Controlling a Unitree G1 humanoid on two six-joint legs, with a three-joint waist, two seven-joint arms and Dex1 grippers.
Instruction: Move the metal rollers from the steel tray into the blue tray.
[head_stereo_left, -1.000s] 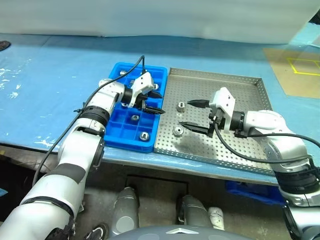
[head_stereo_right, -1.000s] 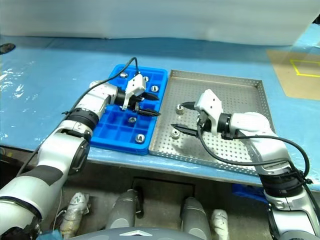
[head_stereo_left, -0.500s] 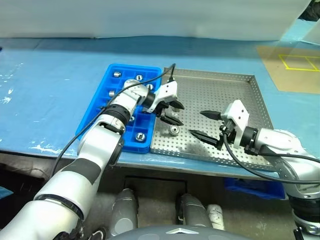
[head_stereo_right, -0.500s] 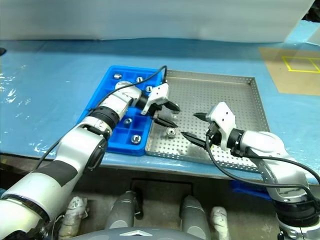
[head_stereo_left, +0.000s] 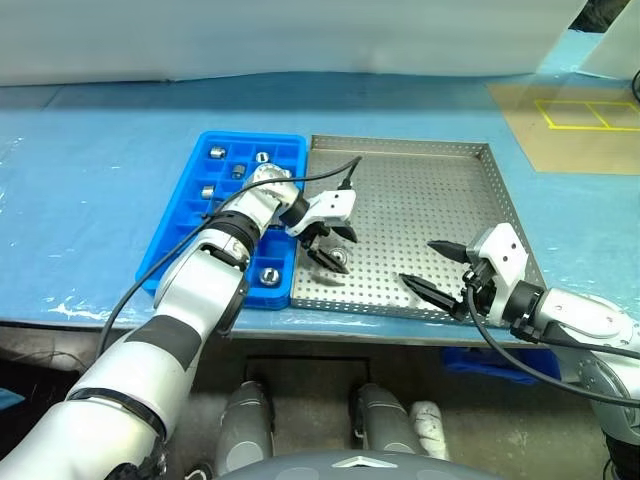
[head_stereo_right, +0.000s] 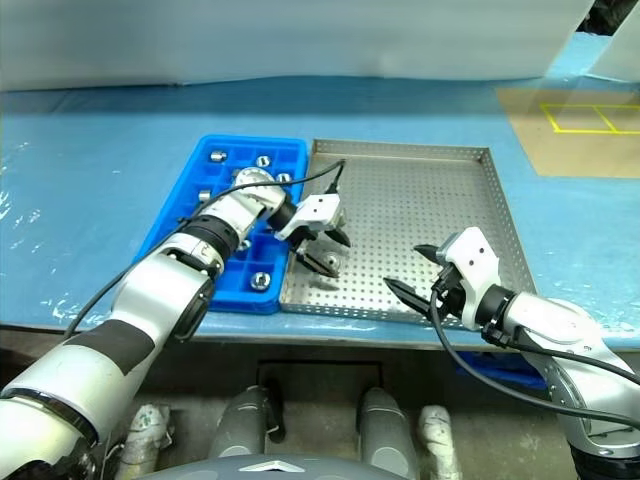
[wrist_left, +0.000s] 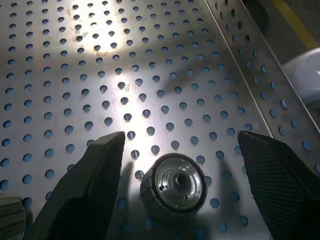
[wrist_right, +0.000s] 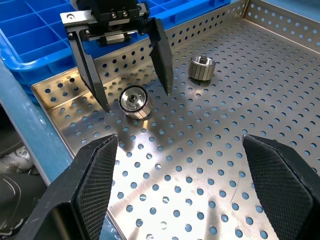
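Left wrist view is showing my left gripper (wrist_left: 175, 165) hanging spread around a roller (wrist_left: 173, 186) lying on the steel tray (wrist_left: 150, 60). It looks hard, slick and round, so I'm pinching across its ribbed sides. Right gripper (head_stereo_left: 438, 266) is waiting, jaws apart.

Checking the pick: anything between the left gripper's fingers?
Yes: one roller lies on the steel tray between the open left gripper's fingers, untouched. Left wrist view.

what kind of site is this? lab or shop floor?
Probably a workshop or factory parts-sorting bench: a perforated steel tray holding small silver metal rollers, a bright blue plastic compartment tray, and yellow floor marking tape nearby.
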